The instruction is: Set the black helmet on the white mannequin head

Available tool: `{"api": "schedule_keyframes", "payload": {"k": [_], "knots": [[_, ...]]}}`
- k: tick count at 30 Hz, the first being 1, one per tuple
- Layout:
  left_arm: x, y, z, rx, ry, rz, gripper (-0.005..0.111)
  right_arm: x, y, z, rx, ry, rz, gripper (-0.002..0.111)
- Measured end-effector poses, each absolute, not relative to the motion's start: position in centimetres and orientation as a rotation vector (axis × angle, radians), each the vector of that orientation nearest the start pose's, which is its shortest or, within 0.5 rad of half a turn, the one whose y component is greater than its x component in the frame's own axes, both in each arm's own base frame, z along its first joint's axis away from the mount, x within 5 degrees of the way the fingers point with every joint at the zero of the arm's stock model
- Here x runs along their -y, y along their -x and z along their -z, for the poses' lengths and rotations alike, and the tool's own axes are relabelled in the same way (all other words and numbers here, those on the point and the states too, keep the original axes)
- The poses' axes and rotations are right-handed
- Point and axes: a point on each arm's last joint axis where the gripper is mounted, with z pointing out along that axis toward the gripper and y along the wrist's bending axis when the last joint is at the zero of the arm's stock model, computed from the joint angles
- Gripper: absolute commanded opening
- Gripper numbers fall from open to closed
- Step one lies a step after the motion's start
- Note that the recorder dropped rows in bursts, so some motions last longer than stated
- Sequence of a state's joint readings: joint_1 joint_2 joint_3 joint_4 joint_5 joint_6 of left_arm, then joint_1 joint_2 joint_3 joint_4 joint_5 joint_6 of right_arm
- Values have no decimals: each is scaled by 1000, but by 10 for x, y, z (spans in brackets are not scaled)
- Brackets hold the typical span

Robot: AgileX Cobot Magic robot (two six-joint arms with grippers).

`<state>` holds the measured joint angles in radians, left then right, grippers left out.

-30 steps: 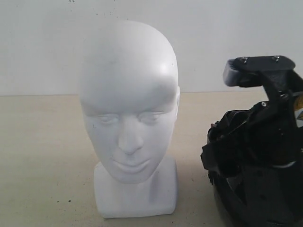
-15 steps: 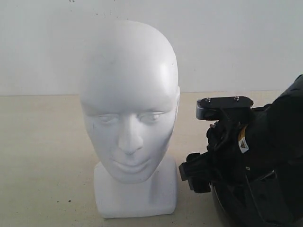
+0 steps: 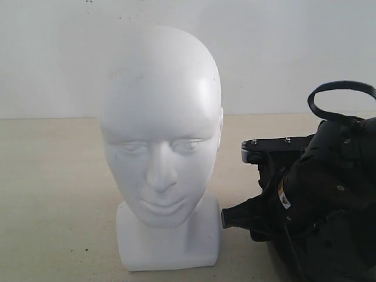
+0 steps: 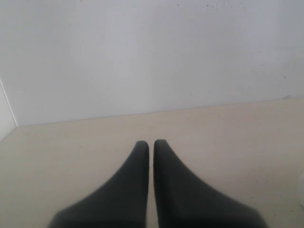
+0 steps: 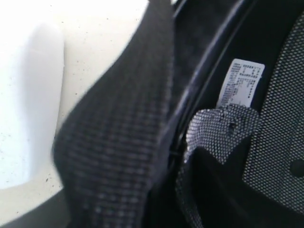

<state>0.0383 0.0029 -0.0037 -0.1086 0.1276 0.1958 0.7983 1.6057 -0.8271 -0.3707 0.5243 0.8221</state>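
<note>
The white mannequin head point(image 3: 160, 126) stands upright on its block base, facing the exterior camera; its white base point(image 5: 28, 104) also shows in the right wrist view. The black helmet point(image 3: 292, 265) lies at the lower right, mostly covered by my right arm. My right gripper point(image 3: 237, 217) is low beside the base, at the helmet's opening. Up close I see the helmet's mesh lining point(image 5: 278, 95), a white label point(image 5: 240, 88) and a woven padded strap point(image 5: 118, 142). The jaws are lost in the dark there. My left gripper point(image 4: 151, 143) is shut on nothing above bare table.
The beige table point(image 3: 53, 194) runs back to a plain white wall point(image 3: 53, 59). A black cable loop point(image 3: 341, 88) arches over the right arm.
The right arm has come down and to the left over the helmet, its gripper now close to the mannequin's base. The cable loop has come into view. The mannequin head has not moved.
</note>
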Motion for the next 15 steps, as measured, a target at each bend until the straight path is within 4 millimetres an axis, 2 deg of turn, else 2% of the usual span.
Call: {"api": "schedule_keyframes", "payload": {"k": [3, 5, 6, 12, 15], "knots": [[-1, -56, -203, -1610, -51, -87, 4, -198, -215, -176, -2702, 373, -110, 24], [-1, -56, -203, -1610, -51, -87, 4, -198, -216, -174, -2704, 380, -102, 4], [-1, -56, -203, -1610, -51, -87, 4, -199, -215, -174, -2704, 384, -100, 0], [-1, -56, -203, -1610, -51, -87, 4, -198, -215, -174, -2702, 397, -87, 0], [-1, -56, -203, -1610, -51, -87, 4, -195, -213, -185, -2681, 386, -95, 0]]}}
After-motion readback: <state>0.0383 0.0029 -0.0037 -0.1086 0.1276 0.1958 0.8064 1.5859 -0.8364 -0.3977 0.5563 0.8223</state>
